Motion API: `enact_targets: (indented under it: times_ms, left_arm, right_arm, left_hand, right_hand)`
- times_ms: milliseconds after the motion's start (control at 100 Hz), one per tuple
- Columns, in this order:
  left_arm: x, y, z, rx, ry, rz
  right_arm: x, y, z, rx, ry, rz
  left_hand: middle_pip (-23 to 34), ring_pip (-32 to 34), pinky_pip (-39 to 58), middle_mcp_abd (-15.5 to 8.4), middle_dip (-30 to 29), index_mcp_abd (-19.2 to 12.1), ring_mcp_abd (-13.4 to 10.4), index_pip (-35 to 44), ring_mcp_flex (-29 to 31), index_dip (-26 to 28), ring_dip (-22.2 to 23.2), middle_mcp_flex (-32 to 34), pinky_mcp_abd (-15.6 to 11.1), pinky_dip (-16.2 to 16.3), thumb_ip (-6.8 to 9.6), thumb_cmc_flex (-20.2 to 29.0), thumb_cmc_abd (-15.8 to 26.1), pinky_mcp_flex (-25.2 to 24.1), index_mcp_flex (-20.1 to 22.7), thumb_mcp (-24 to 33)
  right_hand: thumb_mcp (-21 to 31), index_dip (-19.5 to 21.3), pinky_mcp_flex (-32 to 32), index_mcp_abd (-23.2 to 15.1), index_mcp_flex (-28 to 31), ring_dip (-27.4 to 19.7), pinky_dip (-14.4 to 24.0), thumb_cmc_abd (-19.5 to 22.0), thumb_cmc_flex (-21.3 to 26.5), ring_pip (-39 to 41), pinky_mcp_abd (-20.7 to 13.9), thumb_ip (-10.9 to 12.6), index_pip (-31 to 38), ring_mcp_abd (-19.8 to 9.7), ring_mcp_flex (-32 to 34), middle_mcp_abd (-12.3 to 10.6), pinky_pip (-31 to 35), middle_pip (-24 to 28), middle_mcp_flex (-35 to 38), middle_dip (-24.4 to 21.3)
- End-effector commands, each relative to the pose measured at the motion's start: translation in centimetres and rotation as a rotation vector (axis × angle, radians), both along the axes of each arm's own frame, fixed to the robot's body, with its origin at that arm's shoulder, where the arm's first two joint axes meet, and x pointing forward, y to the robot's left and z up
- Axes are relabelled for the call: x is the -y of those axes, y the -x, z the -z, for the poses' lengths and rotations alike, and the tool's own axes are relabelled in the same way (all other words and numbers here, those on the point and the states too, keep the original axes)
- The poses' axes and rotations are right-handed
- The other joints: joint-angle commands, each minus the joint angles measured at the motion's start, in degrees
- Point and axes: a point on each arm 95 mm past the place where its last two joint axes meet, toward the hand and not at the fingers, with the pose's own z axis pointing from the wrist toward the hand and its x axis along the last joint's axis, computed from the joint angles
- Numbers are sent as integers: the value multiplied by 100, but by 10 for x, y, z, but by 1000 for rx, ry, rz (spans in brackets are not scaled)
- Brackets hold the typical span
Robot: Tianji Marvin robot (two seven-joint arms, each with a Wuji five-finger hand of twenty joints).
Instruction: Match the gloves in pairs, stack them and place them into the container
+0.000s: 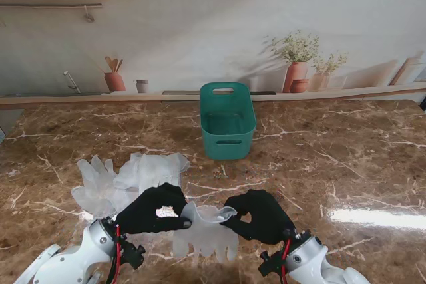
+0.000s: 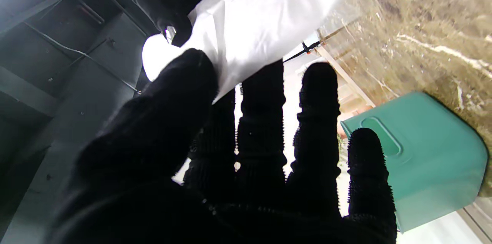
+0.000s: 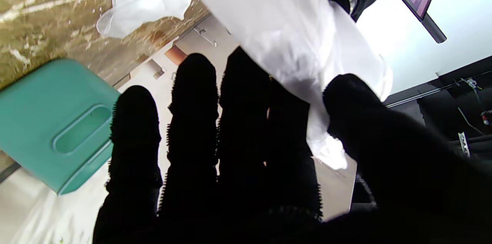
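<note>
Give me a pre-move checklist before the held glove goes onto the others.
1. Left hand pinching the held glove cuff: ok.
2. Right hand pinching the same cuff: ok.
3. Glove fingers hanging untangled: ok.
4. Loose gloves on the table lying flat for stacking: not ok, they are crumpled.
5. Green container upright and empty: ok.
6. Held glove clear of the table: cannot tell.

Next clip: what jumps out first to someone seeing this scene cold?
Two black robot hands, left hand and right hand, pinch one translucent glove by its cuff near me. A green container stands empty farther back, centre. More gloves lie heaped on the left.
</note>
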Motion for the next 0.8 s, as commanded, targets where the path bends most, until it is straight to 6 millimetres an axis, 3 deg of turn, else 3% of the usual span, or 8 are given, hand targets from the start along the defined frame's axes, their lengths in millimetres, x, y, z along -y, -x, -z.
enact_targets:
  times_ms: [0,250,560,790]
  left_arm:
    - [-1,6,7,-33,-9,12]
    - [-5,-4,32,-141,-62,-2]
    - [6,-42,59,-174,-160,-125]
    - [18,-71,71,-111,-297,-229]
  right_arm:
    - [-1,6,6,-64,8,-5]
    - [0,-11,23,-288,28,-3]
    - [1,-77,62,-396,121,58]
    - [1,-116,88,-345,227,128]
  left_hand:
    - [-68,139,303,-192,-281,63,-104,306,314,-34,-102,537,5,111,-189,-163,-63,82,227,170]
    - [148,197,560,-146,-627,164,-82,484,508,158,-181,657,-31,104,-195,-158,80,187,91,160]
    - [145,228,584,-66,-691,85,17,465,382,198,-152,611,-27,120,-165,-93,97,43,8,165]
    - [182,296,588,-52,-674,35,53,409,295,162,-101,567,-30,145,-140,-109,56,-24,44,203]
  right_hand:
    - [68,146,86,58,216,137,173,98,-273,175,66,262,24,51,298,41,311,119,219,115]
    - [-37,254,230,160,285,77,138,174,-273,221,86,392,-115,120,498,148,480,-78,382,4]
    - [-128,225,-68,139,132,107,82,173,-260,268,-16,379,-242,62,180,169,386,-121,187,23]
    - [-72,-251,-146,62,-32,46,31,-111,-237,156,-76,206,-269,-20,60,152,263,-175,24,-99]
